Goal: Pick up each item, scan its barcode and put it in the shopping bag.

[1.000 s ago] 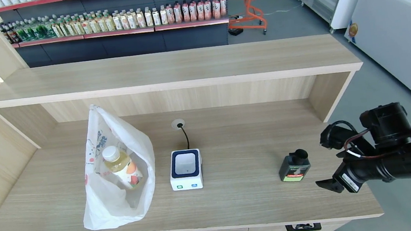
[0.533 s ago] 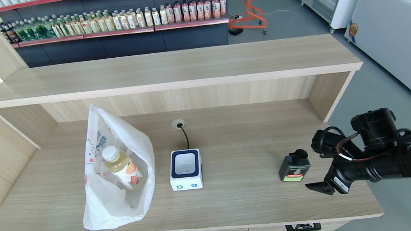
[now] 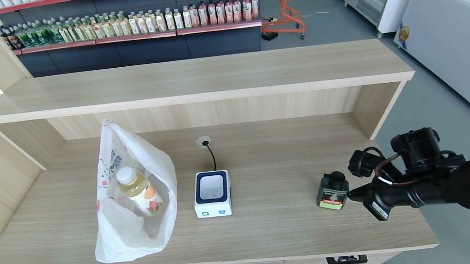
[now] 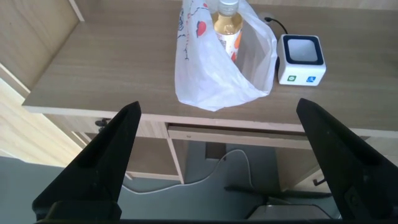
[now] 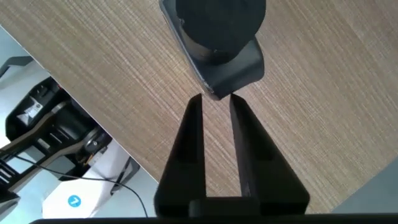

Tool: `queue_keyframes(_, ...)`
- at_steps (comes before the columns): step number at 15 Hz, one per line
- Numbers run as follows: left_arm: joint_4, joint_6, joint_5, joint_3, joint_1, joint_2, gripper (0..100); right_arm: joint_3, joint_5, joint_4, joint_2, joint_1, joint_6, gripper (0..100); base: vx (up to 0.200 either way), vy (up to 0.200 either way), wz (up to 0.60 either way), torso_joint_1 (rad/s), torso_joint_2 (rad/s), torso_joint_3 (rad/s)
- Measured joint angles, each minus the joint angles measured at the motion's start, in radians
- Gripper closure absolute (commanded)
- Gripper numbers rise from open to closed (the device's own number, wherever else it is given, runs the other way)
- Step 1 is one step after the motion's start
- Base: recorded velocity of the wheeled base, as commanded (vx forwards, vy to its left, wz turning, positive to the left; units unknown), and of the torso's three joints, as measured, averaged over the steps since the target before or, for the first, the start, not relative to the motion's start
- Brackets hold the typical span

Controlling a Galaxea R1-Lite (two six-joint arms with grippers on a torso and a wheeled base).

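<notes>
The right claw [image 5: 214, 99] is sitting with its fingers pinched almost together, gripping nothing. Its tips are nudging the small dark bottle [image 3: 332, 191] at lower right of the head view, and I'm guessing it's lining up a grab. The left claw [image 4: 219, 104] is hanging wide open facing the shopping bag [image 3: 131, 198] at left-centre. The scanner [image 3: 212, 193] is sitting mid-frame on the wooden counter [image 3: 265, 155], with drink shelves [image 3: 136, 23] running along the top.

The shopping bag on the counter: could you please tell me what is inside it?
A white-capped drink bottle with yellowish liquid leans inside the shopping bag. The bag's white folds cover its bottom, so anything lying there cannot be seen.
</notes>
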State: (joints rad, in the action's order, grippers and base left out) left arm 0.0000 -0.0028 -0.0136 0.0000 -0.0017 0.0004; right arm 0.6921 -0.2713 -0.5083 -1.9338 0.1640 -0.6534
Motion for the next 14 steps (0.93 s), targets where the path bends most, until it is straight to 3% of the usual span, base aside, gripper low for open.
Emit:
queue_keyframes(4,0.0,0.0,0.0,0.0,0.0,0.0,0,-0.009,-0.008,-0.011,0.005,0.006,-0.001,100,0.0,0.0,0.0,0.0,0.0,0.0)
queue_keyframes(5,0.0,0.0,0.0,0.0,0.0,0.0,0,-0.017,-0.008,-0.01,0.02,0.005,-0.001,0,0.0,0.0,0.0,0.0,0.0,0.0)
queue_keyframes(14,0.0,0.0,0.0,0.0,0.0,0.0,0,0.0,-0.011,-0.012,0.042,-0.002,0.002,0,0.0,0.0,0.0,0.0,0.0,0.0)
